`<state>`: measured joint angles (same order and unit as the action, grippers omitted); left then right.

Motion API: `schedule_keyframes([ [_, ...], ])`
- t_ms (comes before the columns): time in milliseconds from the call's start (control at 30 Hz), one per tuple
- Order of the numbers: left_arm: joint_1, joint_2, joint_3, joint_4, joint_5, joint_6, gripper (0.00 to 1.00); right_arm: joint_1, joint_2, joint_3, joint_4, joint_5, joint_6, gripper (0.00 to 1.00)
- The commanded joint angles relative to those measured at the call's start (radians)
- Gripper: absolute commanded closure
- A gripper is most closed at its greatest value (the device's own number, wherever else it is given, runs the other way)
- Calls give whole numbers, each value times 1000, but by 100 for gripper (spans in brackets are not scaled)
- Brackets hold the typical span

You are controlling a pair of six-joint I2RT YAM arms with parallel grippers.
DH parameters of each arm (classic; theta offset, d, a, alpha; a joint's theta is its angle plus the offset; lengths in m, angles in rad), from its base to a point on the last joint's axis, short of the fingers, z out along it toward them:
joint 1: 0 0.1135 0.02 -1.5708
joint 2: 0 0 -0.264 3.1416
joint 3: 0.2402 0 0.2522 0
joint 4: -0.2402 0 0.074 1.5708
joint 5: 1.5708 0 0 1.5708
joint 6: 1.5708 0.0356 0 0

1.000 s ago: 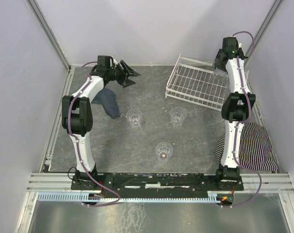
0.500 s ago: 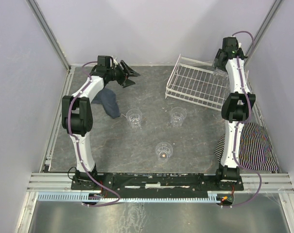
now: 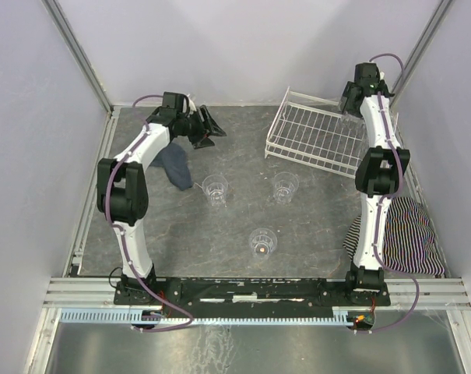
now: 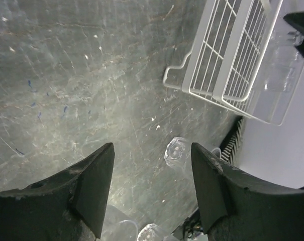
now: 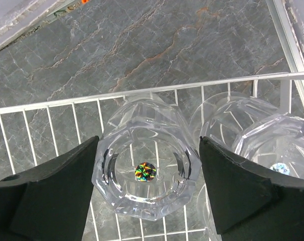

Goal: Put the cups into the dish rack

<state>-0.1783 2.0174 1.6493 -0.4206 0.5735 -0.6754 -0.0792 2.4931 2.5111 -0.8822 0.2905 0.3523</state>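
Grey stone-look tabletop, dish rack (image 3: pixel 317 139) at 1 o'clock: my right gripper (image 5: pixel 148 143) brackets a cup (image 5: pixel 141 173) on the grid, gripping or just off I cannot tell; best backed away once free of it, clear of neighbouring cups (image 5: pixel 227 120) at 3 o'clock; my left gripper (image 4: pixel 152 150) gapes empty.

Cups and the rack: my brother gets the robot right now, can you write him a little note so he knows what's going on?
Left gripper: open, empty, above the far side of the table.
Right gripper: around one cup, gripping it or just off it I cannot tell, over the far right corner of the dish rack.
Done: at least two other cups sit in the rack beside it.
To do: make sure the right gripper is free of the cup set in the rack and back it away, then load the three cups standing on the table.
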Motion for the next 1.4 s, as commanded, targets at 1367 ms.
schedule_keyframes([
  [1367,-566,-40,111,-227,-422,347,30,9,-884,-751,186,-42,-14,12],
])
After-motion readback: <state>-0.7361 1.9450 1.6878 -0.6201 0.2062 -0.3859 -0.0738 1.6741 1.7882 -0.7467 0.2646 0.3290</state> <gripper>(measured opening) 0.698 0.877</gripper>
